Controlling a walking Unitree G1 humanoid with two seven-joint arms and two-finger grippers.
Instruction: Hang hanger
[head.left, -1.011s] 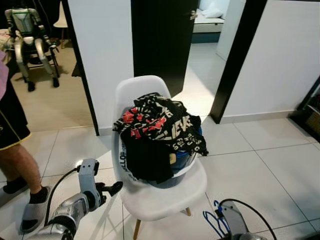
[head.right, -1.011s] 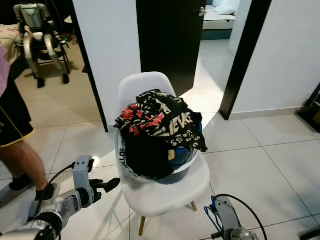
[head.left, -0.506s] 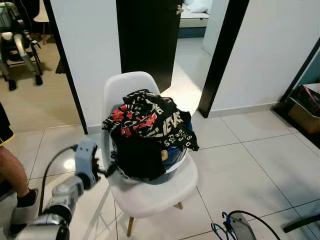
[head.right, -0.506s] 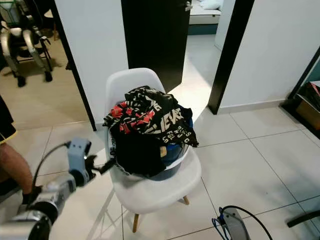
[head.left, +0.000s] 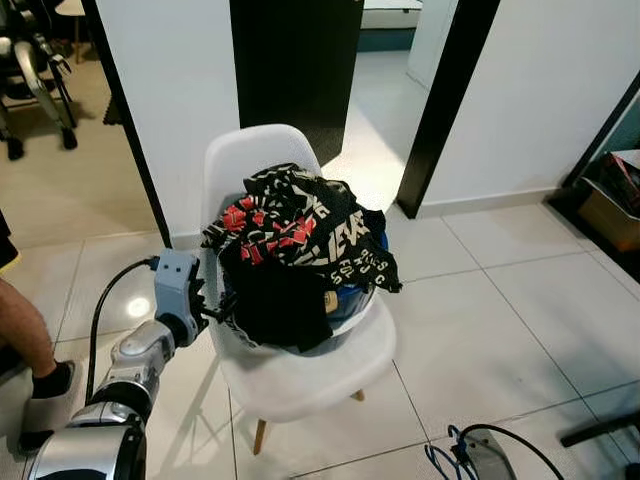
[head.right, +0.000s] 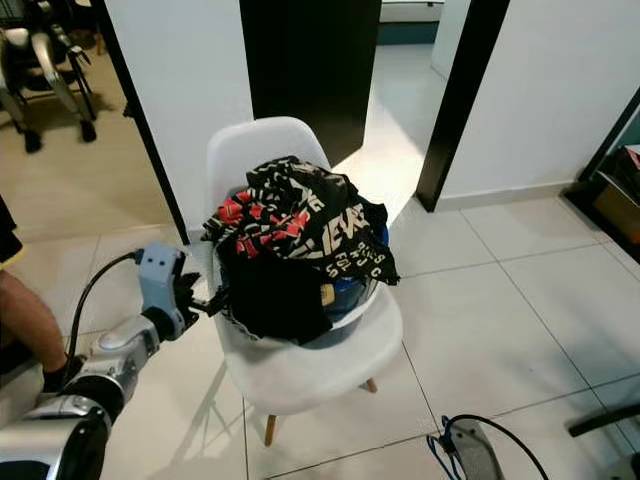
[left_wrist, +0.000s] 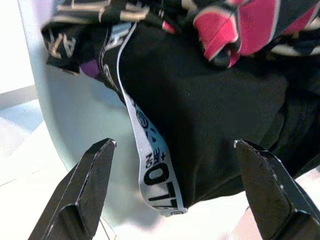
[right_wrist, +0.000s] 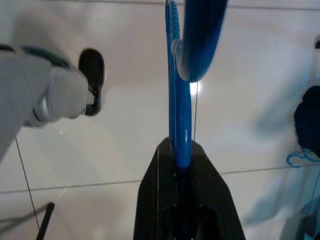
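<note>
Hanger (right_wrist: 179, 100) is being clamped low by the right gripper (right_wrist: 184, 165) while the left gripper (left_wrist: 172, 155), fingers apart, is reaching toward the clothes (head.left: 300, 235) to dress it.

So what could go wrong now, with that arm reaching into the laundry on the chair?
The open left pincer is right at the black garment draping over the basket's edge; a pull might drag the piled clothes off the white chair. The right pincer grips the blue hanger by a thin section, so it could twist or slip.
</note>
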